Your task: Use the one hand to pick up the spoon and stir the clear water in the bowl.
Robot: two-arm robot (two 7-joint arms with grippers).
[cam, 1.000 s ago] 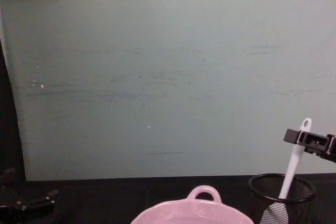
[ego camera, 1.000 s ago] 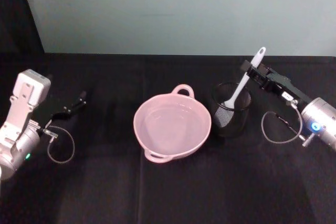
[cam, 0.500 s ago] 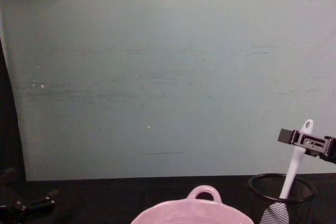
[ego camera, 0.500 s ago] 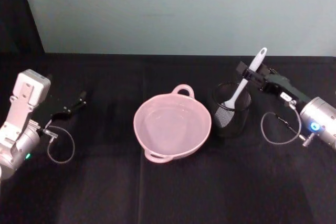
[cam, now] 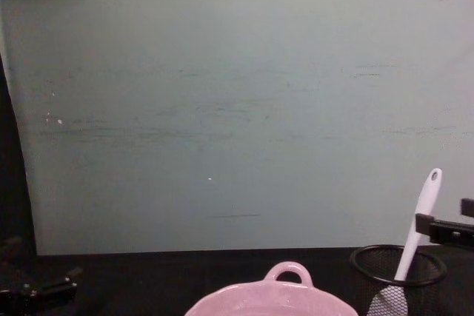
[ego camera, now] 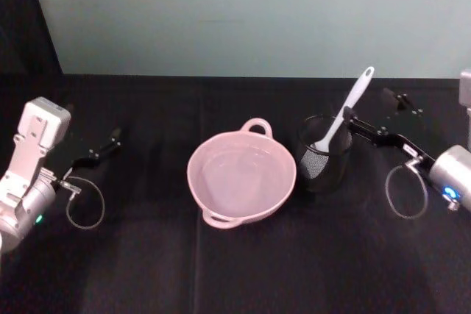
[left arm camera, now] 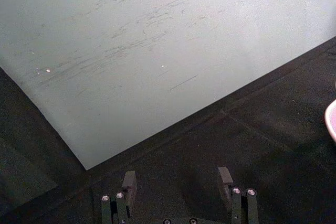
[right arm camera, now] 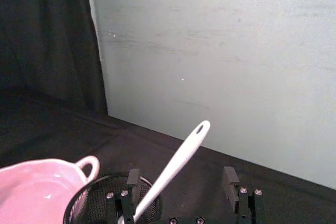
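Note:
The white spoon (ego camera: 341,113) stands slanted in a black mesh cup (ego camera: 324,154), its holed handle end up. The pink bowl (ego camera: 241,176) of clear water sits just left of the cup. My right gripper (ego camera: 366,104) is open at the spoon's handle, above the cup's right rim. In the right wrist view the spoon (right arm camera: 173,167) rises between the two fingers (right arm camera: 133,179), closer to one, with no grip. From the chest view the spoon (cam: 421,218) and right gripper (cam: 442,214) sit at the right edge. My left gripper (ego camera: 103,148) rests open at the far left.
A black cloth covers the table (ego camera: 235,270). A pale green wall (ego camera: 250,12) runs along the back edge. A cable loop (ego camera: 403,190) hangs by the right wrist. The bowl (cam: 270,297) has a loop handle facing the wall.
My right gripper has pulled back to the right, turned and dropped lower beside the handle. The spoon stays in the mesh cup. The left arm has not moved.

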